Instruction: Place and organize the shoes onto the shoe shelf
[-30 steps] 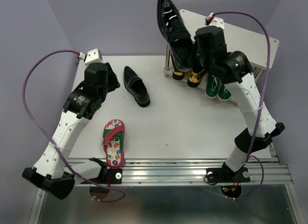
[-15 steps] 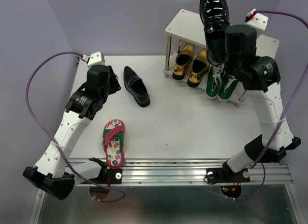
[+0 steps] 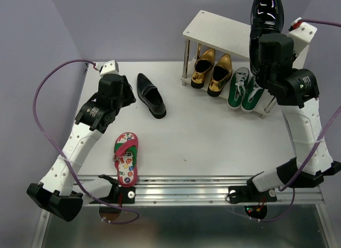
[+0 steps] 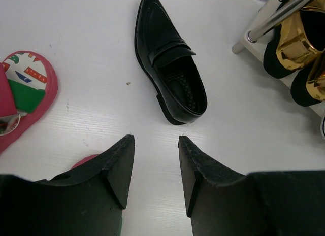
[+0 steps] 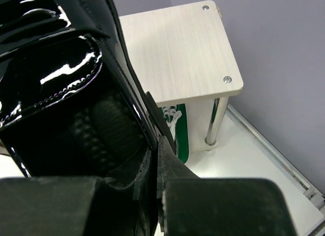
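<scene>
Top external shows one black loafer (image 3: pixel 266 13) raised over the shoe shelf (image 3: pixel 213 26) at the far right corner, its heel rim pinched by the right gripper (image 5: pixel 155 165). Gold loafers (image 3: pixel 213 72) and green sneakers (image 3: pixel 242 88) are shelved beneath. The second loafer (image 3: pixel 151 95) and a flip-flop (image 3: pixel 126 157) lie unshelved near the left gripper (image 4: pixel 155 165), whose fingers are parted and empty.

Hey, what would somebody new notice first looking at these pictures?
The right gripper holds a glossy black loafer high over the cream top of the shoe shelf at the back right. Its mate lies on the table just ahead of the open left gripper. Gold loafers and green sneakers sit under the shelf; a red-pink flip-flop lies by the near edge.
</scene>
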`<state>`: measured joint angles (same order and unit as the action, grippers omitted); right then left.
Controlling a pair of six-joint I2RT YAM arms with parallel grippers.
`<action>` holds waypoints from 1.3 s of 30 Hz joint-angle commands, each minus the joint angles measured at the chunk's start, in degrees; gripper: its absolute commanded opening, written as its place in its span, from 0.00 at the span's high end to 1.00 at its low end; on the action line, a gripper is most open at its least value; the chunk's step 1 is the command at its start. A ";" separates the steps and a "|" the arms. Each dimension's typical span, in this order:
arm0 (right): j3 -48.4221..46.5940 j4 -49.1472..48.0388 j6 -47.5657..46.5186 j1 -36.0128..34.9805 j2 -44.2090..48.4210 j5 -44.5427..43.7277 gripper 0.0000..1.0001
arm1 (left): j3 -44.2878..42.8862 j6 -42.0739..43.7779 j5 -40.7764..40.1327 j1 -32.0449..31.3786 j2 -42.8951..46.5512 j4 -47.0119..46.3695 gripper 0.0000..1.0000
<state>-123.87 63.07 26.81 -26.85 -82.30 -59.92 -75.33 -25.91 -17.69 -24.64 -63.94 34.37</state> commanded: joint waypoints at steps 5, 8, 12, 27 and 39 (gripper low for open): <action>-0.14 -6.73 3.16 6.28 -0.23 1.73 0.99 | 0.88 0.95 0.38 0.21 1.10 -2.73 0.50; 0.12 -6.64 3.86 9.35 -0.67 4.28 0.99 | 0.98 0.95 0.55 0.30 0.93 -2.91 0.50; -0.14 -6.64 4.57 12.69 -1.19 6.30 0.99 | 0.80 1.13 0.73 0.21 0.75 -2.82 0.50; 2.67 -6.64 7.82 21.13 -0.93 11.67 0.99 | 0.89 1.48 0.82 0.30 0.13 -3.08 0.50; 3.91 -6.64 8.88 24.04 -0.58 12.63 0.99 | 0.89 1.74 0.99 0.30 -0.66 -3.43 0.50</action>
<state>-118.32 63.99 33.41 -3.86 -84.99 -45.91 -74.59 -25.28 -16.67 -24.64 -64.64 32.84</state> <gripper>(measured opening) 0.068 0.508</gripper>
